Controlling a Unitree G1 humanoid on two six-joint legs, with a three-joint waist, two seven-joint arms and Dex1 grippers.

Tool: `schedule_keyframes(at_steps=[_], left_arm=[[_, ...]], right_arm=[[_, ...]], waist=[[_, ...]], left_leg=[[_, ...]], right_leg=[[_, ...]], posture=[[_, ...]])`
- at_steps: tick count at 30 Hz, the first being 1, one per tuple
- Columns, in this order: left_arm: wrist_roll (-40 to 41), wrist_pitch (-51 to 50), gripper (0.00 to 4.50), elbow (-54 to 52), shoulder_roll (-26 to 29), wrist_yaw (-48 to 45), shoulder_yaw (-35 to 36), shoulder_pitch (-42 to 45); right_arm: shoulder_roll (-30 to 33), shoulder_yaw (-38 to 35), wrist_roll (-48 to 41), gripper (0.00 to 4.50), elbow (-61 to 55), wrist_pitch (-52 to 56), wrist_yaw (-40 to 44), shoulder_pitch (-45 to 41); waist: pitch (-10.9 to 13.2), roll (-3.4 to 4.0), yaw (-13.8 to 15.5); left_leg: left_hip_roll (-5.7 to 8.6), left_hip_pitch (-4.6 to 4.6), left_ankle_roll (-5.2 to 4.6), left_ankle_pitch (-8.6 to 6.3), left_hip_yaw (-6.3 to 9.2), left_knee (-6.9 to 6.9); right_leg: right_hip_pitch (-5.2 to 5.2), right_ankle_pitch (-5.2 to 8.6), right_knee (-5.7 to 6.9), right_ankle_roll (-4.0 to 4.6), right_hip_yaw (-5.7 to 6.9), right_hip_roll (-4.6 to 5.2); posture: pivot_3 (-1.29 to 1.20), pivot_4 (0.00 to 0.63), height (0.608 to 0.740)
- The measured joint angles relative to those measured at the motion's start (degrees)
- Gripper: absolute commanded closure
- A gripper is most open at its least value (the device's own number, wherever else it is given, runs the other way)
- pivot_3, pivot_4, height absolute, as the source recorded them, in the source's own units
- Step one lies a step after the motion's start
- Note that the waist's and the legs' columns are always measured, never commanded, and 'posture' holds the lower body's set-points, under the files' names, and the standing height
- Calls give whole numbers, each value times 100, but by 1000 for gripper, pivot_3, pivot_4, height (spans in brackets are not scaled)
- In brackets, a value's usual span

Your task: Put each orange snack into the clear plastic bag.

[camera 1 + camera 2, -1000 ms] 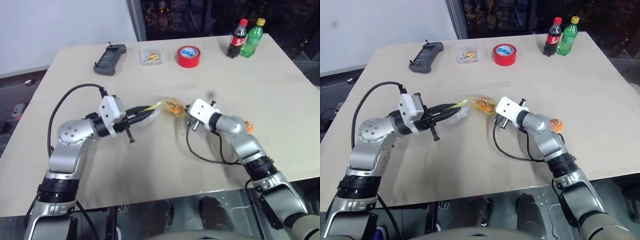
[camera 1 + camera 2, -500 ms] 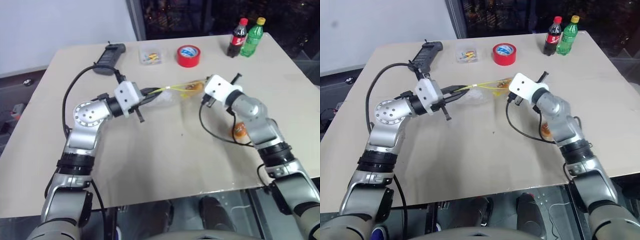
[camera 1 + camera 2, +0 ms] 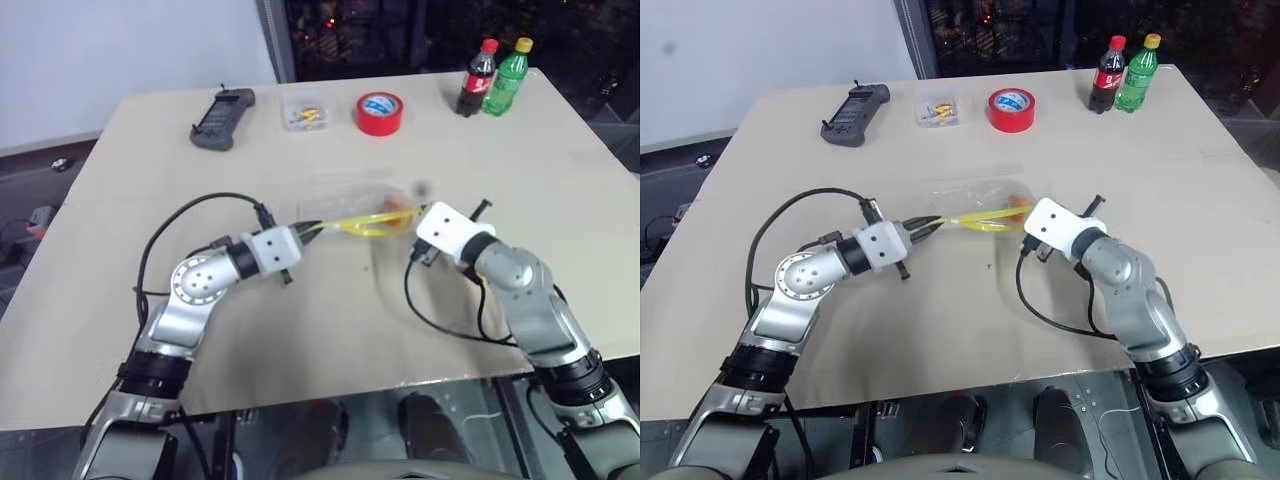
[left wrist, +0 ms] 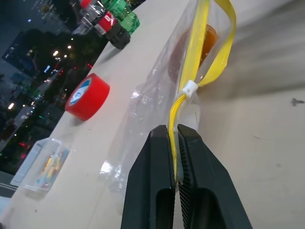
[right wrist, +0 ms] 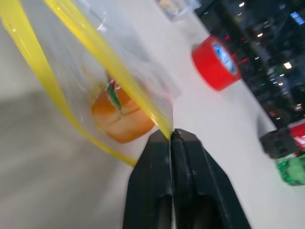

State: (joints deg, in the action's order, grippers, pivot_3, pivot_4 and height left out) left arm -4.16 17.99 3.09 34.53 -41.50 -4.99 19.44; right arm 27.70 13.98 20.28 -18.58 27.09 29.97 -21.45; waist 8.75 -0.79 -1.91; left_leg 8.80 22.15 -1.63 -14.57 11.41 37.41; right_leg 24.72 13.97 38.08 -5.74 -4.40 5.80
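Note:
The clear plastic bag (image 3: 350,200) hangs just above the table's middle, its yellow seal strip (image 4: 193,71) stretched between my two grippers. One orange snack (image 5: 121,119) sits inside the bag, near the right end (image 3: 400,212). My left gripper (image 4: 174,130) is shut on the strip's left end, level with the table. At the strip's other end, my right gripper (image 5: 170,134) has its fingers pressed together on the yellow edge, right beside the snack.
At the table's far side stand a red tape roll (image 3: 379,112), a small clear box (image 3: 303,113), a black handheld device (image 3: 222,118) and two bottles (image 3: 490,78). Black cables loop off both wrists over the table.
The left gripper has come down and nearer with the bag, and the right one has risen and shifted right, stretching the mouth wider. A snack seen beside the right forearm earlier is now hidden.

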Motion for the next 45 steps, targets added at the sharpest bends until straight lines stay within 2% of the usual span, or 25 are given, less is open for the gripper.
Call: schedule_keyframes(at_steps=[3, 7, 9, 13, 15, 17, 19, 23, 25, 30, 39, 42, 45], left_arm=[[123, 67, 4500, 70, 22, -43, 7, -4], [376, 125, 4500, 151, 20, -168, 17, 15], [501, 112, 4500, 219, 40, -236, 61, 19], [620, 102, 4500, 266, 50, -323, 72, 40], [658, 102, 4500, 274, 48, -335, 72, 48], [664, 101, 4500, 277, 49, -339, 73, 60], [667, 90, 4500, 284, 47, -343, 72, 62], [671, 30, 4500, 287, 44, -343, 72, 65], [672, 1, 4500, 287, 29, -342, 71, 65], [684, -19, 4500, 286, -13, -342, 70, 66], [704, -126, 4500, 258, -14, -337, 70, 57], [707, -137, 4500, 237, -14, -331, 70, 48], [708, -141, 4500, 213, -14, -326, 70, 44]], right_arm=[[-55, -321, -310, 1671, -205, 350, 147, 97], [13, -888, -1110, 1671, -1083, 1323, 702, 467], [156, -1484, -1625, 1671, -1703, 2064, 1014, 887], [660, -1948, -1836, 1671, -2144, 2651, 1055, 1348], [667, -2054, -1856, 1671, -2177, 2926, 921, 1462], [261, -2340, -1899, 1671, -2220, 3556, 619, 1423], [-503, -2840, -1938, 1671, -2288, 4576, 195, 1123], [-1330, -3529, -2219, 1671, -2564, 5975, -2, 664], [-1618, -3774, -2357, 1671, -2667, 6315, -28, 571], [-2138, -4223, -2599, 1671, -2697, 6504, -196, 467], [-2336, -3766, -2642, 1671, -2461, 6498, -985, 175], [-2133, -3443, -2625, 2467, -2329, 6383, -1159, 177], [-1862, -3066, -2641, 3823, -2246, 6129, -1225, 232]], waist=[[0, 0, -1], [0, 0, 20], [0, 0, 79], [0, 0, 122], [-1, -1, 113], [-2, -3, 111], [-2, -2, 108], [-3, -1, 120], [-3, -1, 119], [-4, 1, 93], [-6, 2, 63], [-7, 1, 53], [-9, 0, 20]], left_leg=[[-2, 0, 0, 0, 1, -2], [-1, 5, -1, -1, 4, -3], [-1, 7, -4, -2, 6, -2], [0, 3, -4, -2, 2, -2], [-3, 0, -3, -2, -2, -2], [-9, -3, -3, -2, -2, -2], [-8, -2, -3, -2, -5, -3], [-2, 2, -3, -2, -3, -2], [-1, 2, -4, -3, -1, -3], [-3, -3, -3, -2, -5, -4], [-4, -6, -3, -2, -7, -5], [-4, -7, -3, -2, -7, -5], [-4, -8, -3, -2, -7, -5]], right_leg=[[1, 0, 0, 0, 0, -1], [1, 0, -6, 0, 2, 1], [0, 0, -11, 0, 6, 1], [-2, 0, -9, -1, 5, 4], [-2, 0, -4, -1, 3, 10], [-3, -1, -3, -1, 2, 13], [-1, -1, 0, 0, -2, 13], [-1, -2, -6, 0, 0, 9], [-1, -2, -7, 0, 2, 9], [-1, -2, -2, 0, 0, 9], [-2, -2, 0, 0, -2, 10], [-2, -2, 0, 0, -2, 9], [-3, -2, 0, 0, -2, 11]], posture=[[0, 150, 740], [0, 150, 740], [0, 150, 740], [0, 150, 740], [0, 150, 740], [0, 150, 740], [0, 150, 740], [0, 150, 740], [0, 150, 740], [0, 150, 740], [0, 150, 740], [0, 150, 740], [0, 150, 740]])
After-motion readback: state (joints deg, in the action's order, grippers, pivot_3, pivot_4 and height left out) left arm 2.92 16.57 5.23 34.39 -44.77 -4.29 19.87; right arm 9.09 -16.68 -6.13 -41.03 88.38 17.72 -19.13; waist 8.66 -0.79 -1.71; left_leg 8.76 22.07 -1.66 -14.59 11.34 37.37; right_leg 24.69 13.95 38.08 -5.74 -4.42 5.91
